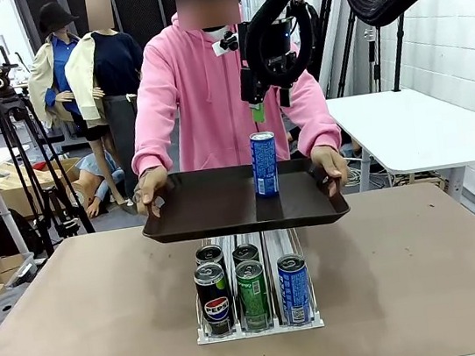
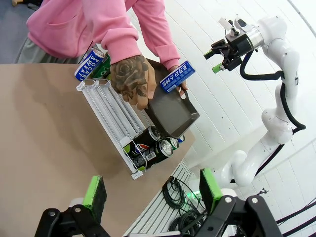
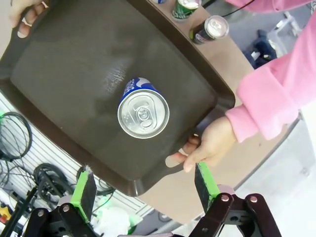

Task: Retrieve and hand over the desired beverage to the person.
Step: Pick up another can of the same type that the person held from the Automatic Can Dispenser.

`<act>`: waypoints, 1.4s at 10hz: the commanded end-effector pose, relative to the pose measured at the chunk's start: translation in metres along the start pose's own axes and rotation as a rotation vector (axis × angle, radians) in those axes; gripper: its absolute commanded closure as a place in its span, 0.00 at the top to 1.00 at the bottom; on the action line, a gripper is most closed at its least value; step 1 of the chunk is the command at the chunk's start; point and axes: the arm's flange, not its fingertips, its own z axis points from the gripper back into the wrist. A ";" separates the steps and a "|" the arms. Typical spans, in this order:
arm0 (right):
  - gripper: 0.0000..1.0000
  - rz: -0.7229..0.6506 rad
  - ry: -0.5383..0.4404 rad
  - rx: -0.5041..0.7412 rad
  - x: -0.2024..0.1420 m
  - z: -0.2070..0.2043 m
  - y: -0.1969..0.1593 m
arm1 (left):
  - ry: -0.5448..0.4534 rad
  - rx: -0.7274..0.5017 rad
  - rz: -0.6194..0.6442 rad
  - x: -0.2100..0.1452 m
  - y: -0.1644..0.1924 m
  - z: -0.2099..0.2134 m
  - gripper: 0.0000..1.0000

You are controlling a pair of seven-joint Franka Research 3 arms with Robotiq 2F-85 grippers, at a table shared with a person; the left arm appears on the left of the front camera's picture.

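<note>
I find the tray (image 3: 59, 59) to be dark brown plastic, matt, with a dull sheen near its centre. Blue can (image 3: 143, 113) at centre: metal, bare silvery lid, glossy printed wall. Hoodie (image 3: 276, 94) at 3 o'clock: soft pink cloth. Table (image 1: 426, 258): brown, matt, smooth. Rack (image 2: 106, 106): clear, glossy plastic. The 2 pads (image 3: 85, 190) of my right gripper (image 3: 143, 168), at 6 o'clock: green, matt, rubbery-looking.

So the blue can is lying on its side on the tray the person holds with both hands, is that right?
Not quite: the blue can stands upright on the tray, as the front view shows. The rest is correct.
</note>
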 end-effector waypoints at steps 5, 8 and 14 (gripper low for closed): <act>1.00 0.002 -0.012 0.003 0.003 0.002 0.000 | -0.012 -0.015 -0.003 0.000 -0.001 0.002 1.00; 1.00 0.011 0.016 0.124 -0.013 0.012 -0.011 | -0.012 -0.015 -0.003 0.000 -0.001 0.002 1.00; 1.00 -0.153 -0.208 0.440 -0.142 0.000 -0.085 | -0.012 -0.015 -0.003 0.000 -0.001 0.002 1.00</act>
